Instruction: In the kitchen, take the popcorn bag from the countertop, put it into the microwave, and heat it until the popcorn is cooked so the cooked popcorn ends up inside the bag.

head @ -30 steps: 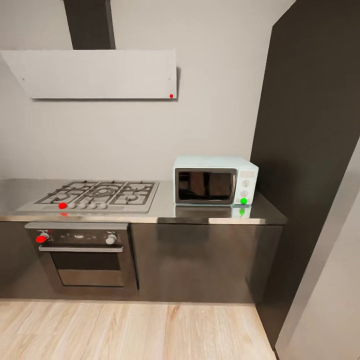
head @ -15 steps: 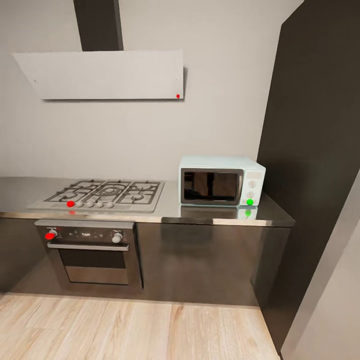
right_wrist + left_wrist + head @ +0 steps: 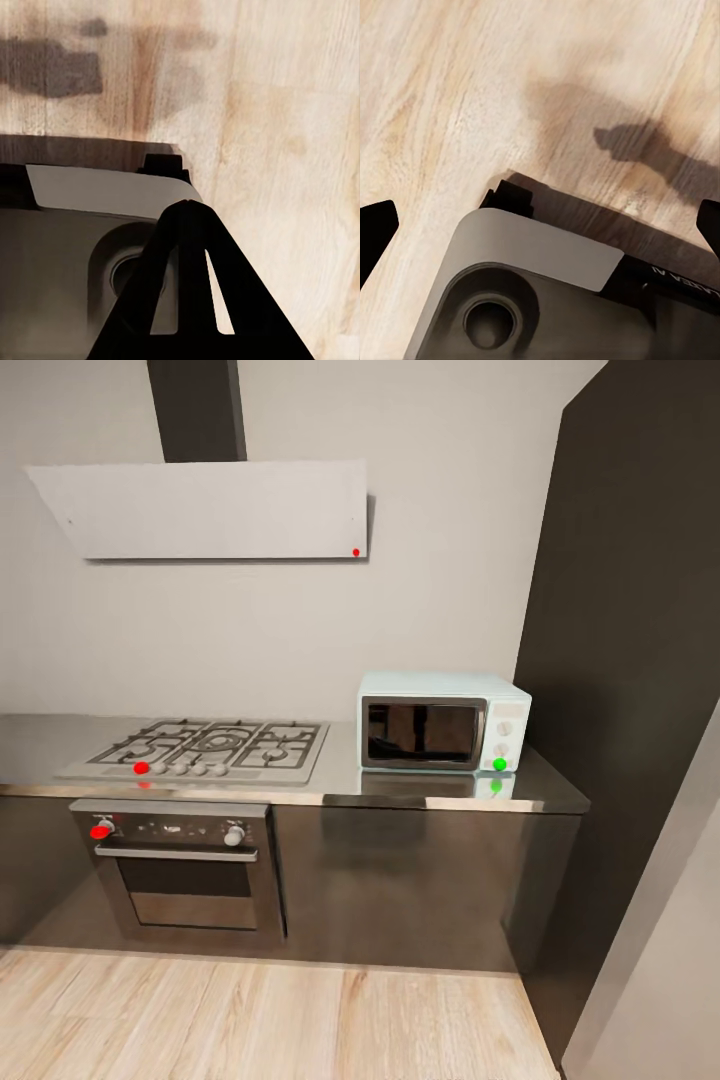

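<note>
The pale mint-blue microwave (image 3: 445,734) stands at the right end of the grey steel countertop (image 3: 340,786), its dark glass door closed and a green dot on its white panel. The popcorn bag is out of view. In the left wrist view my left gripper (image 3: 540,229) is open, its dark fingertips (image 3: 376,229) far apart above the wooden floor and part of my base. In the right wrist view my right gripper (image 3: 187,217) is shut with nothing in it, hanging over the base and floor.
A gas hob (image 3: 205,748) is set into the counter left of the microwave, above a steel built-in oven (image 3: 178,865). A white hood (image 3: 210,510) hangs on the wall. A tall dark cabinet (image 3: 630,690) bounds the right side. Light wood floor (image 3: 270,1020) lies in front.
The whole head picture shifted a little right and down a second ago, so the camera moved. Over the last half second nothing has changed.
</note>
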Robot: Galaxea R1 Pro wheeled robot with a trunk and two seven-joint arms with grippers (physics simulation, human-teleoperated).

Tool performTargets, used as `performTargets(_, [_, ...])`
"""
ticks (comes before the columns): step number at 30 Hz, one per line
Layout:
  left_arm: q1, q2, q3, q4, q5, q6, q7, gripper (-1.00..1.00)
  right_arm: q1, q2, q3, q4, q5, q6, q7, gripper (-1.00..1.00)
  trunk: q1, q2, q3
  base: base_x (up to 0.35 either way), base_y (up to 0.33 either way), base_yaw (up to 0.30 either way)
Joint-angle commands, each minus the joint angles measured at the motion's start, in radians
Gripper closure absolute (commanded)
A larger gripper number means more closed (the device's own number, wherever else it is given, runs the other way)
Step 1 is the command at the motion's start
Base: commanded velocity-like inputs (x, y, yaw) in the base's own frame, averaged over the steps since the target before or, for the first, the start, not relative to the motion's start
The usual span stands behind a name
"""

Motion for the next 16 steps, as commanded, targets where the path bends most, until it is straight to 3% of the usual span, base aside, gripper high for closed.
performTargets(1, [0.000, 0.000, -0.008, -0.001, 0.007, -0.001, 0.004, -1.00, -0.001, -0.001, -0.008, 0.003, 0.005, -0.005, 0.001, 1.00, 0.000, -0.001, -0.001, 0.000, 0.000, 0.000])
performTargets(16, [0.000, 0.000, -0.008, -0.001, 0.007, -0.001, 0.004, -1.00, -0.001, -0.001, -0.008, 0.003, 0.005, -0.004, 0.001, 1.00, 0.000, -0.001, -0.001, 0.000, 0.000, 0.000])
